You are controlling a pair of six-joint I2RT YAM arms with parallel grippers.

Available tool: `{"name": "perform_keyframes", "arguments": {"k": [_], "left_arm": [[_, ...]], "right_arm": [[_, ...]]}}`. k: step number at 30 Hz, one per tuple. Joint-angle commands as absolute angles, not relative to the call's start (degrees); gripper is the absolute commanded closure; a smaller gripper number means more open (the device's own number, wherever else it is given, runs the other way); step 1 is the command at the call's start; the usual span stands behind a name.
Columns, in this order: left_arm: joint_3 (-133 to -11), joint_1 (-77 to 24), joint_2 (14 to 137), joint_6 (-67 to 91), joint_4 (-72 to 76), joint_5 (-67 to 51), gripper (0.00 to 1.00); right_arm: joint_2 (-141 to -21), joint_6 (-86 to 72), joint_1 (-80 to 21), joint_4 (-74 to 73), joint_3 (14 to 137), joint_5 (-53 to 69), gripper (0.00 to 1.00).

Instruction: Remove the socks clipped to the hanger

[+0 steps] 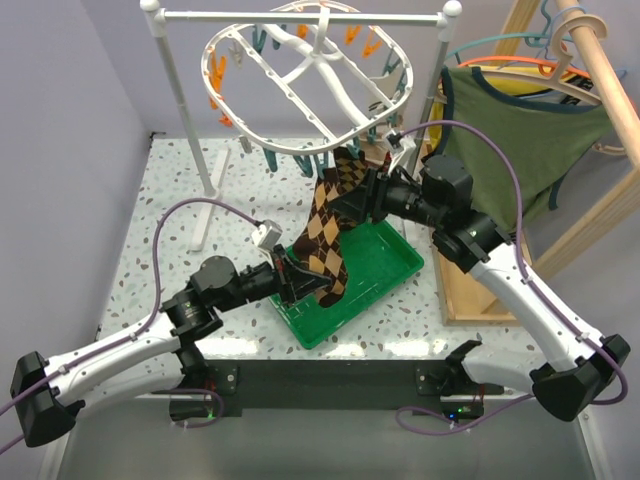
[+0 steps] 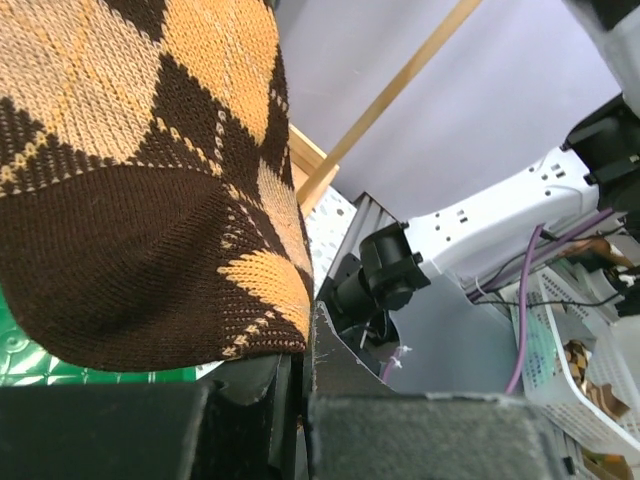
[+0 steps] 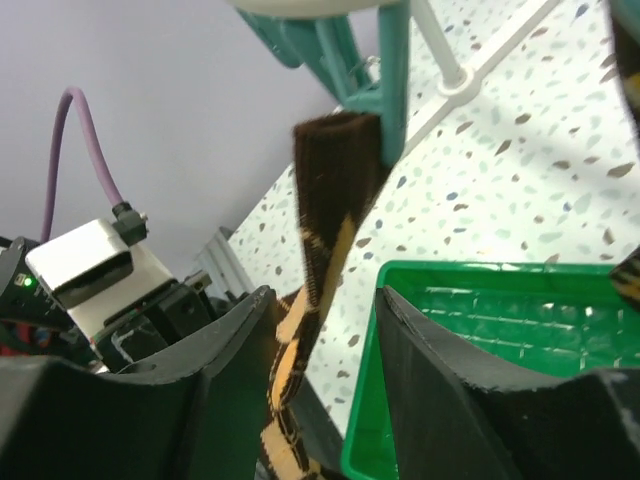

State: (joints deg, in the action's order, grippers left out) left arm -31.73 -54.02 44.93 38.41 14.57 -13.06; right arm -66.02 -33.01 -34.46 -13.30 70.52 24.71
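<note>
A checkered sock [image 3: 335, 190] is clipped by a teal clothespin [image 3: 390, 90]. It is flanked by the parted fingers of the right gripper [image 3: 325, 305].

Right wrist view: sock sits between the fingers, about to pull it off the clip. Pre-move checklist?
1. Sock cuff held in teal clip: ok, clamped.
2. Right pincer open and straddling the sock just below the clip: ok.
3. Left pincer holds the sock's lower end: ok, jaws closed at its dark edge.
4. Green tray under the sock to catch it: ok.
5. Right pincer clear of the hanger frame: cannot tell, depth is unclear from above.
6. Sock fabric free of other clips: cannot tell, the upper part is hidden behind the right pincer in the top view.
</note>
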Motion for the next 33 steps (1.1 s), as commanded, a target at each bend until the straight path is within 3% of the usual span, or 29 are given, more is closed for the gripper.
{"name": "perform_keyframes", "arguments": {"k": [1, 6, 16, 33], "left_arm": [[-31.6, -53.9, 45.2, 39.7, 16.4, -17.4, 1.0], [-31.5, -53.8, 46.1, 40.3, 17.6, -18.3, 1.0], [-30.2, -53.8, 47.3, 41.2, 19.9, -19.2, 1.0], [-30.2, -53.8, 49.8, 42.6, 21.9, -20.8, 1.0]], "right_arm": [[-67.6, -26.3, -34.7, -13.4, 76.4, 20.4, 0.51], [-70.7, -23.8, -34.7, -14.6, 80.6, 19.3, 0.42], [-77.8, -18.4, -36.1, -21.6, 91.7, 14.1, 0.35], [-80.8, -14.1, -41.4, -27.6, 97.8, 1.2, 0.35]]}}
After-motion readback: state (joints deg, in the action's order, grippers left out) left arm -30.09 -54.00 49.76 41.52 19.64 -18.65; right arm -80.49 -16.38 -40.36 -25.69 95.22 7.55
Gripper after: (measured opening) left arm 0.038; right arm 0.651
